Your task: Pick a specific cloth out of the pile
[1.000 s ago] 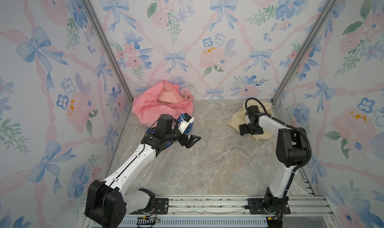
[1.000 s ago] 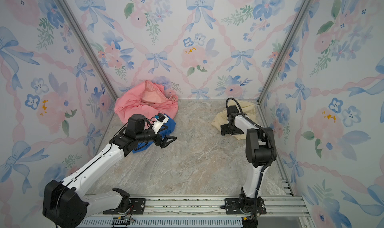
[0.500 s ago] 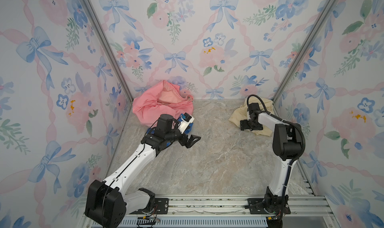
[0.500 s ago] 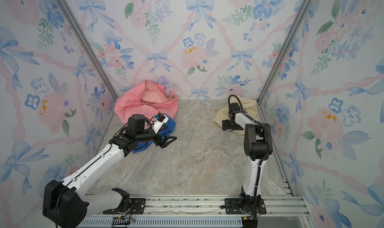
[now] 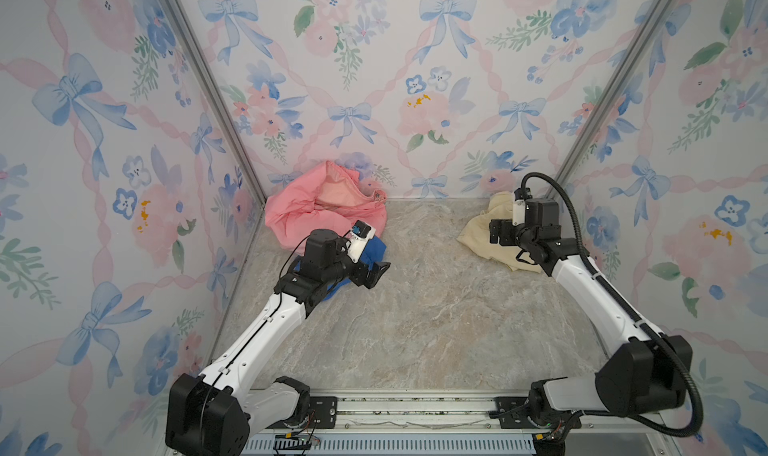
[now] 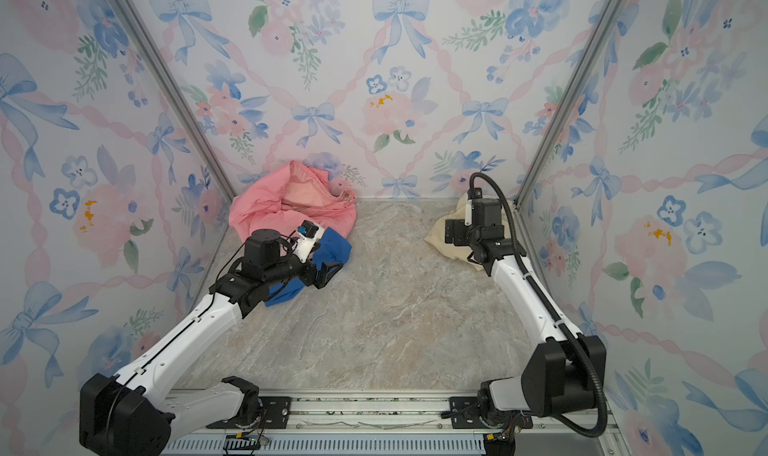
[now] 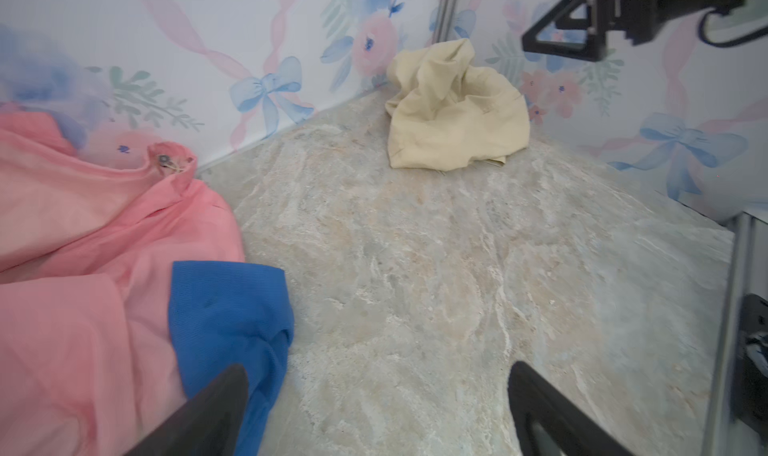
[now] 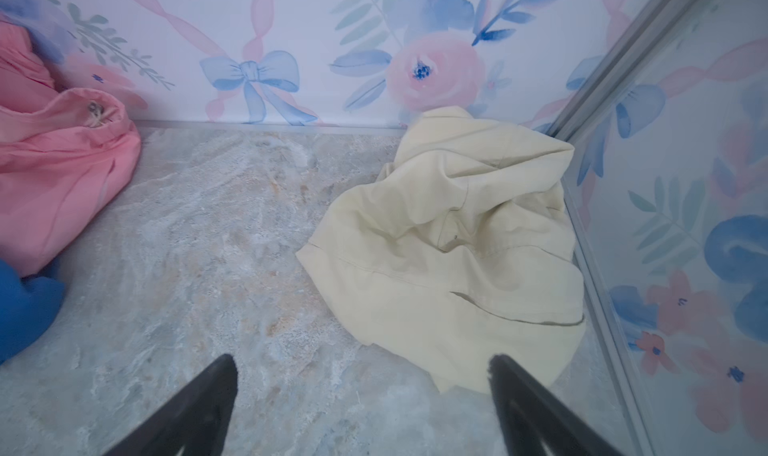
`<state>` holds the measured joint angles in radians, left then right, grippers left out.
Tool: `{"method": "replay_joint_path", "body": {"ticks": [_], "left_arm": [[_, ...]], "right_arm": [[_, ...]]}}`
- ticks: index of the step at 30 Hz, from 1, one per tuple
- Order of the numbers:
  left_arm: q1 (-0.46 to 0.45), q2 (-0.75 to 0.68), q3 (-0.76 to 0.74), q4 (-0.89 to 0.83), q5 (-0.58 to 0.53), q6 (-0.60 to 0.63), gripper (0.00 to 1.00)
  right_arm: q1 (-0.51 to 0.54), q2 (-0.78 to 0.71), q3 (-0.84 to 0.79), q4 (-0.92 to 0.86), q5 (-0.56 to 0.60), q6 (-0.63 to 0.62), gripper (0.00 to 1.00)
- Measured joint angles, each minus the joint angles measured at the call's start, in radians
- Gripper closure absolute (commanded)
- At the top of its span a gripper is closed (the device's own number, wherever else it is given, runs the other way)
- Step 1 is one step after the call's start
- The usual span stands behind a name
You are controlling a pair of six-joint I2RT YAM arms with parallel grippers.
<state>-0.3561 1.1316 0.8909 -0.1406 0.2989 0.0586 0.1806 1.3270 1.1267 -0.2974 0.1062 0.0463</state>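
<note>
The cloth is a crumpled cream-yellow garment lying in the back right corner, apart from the pile. My right gripper hovers open over its near edge; in the right wrist view the right gripper holds nothing, with the cloth just ahead. The pile sits at the back left: a pink garment with a blue cloth at its front. My left gripper stands open beside the blue cloth, empty.
Floral walls close in the left, back and right sides, with metal corner posts. A metal rail carrying both arm bases runs along the front. The marble floor lies between the pile and the cloth.
The right arm has folded down, its elbow swinging low to the right, and its gripper has shifted a little toward the back wall over the cloth. The left arm has moved only slightly.
</note>
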Motion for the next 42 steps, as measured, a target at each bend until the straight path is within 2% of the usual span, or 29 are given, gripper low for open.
{"method": "replay_joint_path", "body": {"ticks": [3,7,11,16,20,25,34,38,42], "left_arm": [[0.050,-0.032,-0.050,0.053,-0.188,-0.035,0.02],[0.197,-0.043,-0.147,0.177,-0.360,-0.100,0.02],[0.291,-0.040,-0.280,0.303,-0.434,-0.105,0.02],[0.319,0.013,-0.359,0.445,-0.483,-0.084,0.02],[0.323,0.075,-0.458,0.619,-0.476,-0.062,0.02],[0.337,0.141,-0.562,0.788,-0.417,-0.063,0.02],[0.462,0.288,-0.565,0.969,-0.275,-0.130,0.02],[0.456,0.323,-0.566,1.041,-0.200,-0.142,0.02],[0.431,0.322,-0.582,1.106,-0.182,-0.138,0.02]], "right_arm": [[0.044,-0.148,-0.219,0.082,-0.020,0.015,0.03],[0.053,-0.337,-0.506,0.165,-0.008,0.042,0.03],[0.018,-0.464,-0.660,0.200,0.055,0.055,0.03],[-0.087,-0.525,-0.718,0.252,0.124,0.073,0.03],[-0.138,-0.556,-0.812,0.333,0.193,0.102,0.03],[-0.138,-0.536,-0.914,0.423,0.248,0.122,0.03],[-0.101,-0.523,-0.946,0.618,0.269,0.072,0.03],[-0.101,-0.597,-0.997,0.658,0.279,0.061,0.03],[-0.102,-0.632,-1.012,0.672,0.292,0.058,0.03]]}}
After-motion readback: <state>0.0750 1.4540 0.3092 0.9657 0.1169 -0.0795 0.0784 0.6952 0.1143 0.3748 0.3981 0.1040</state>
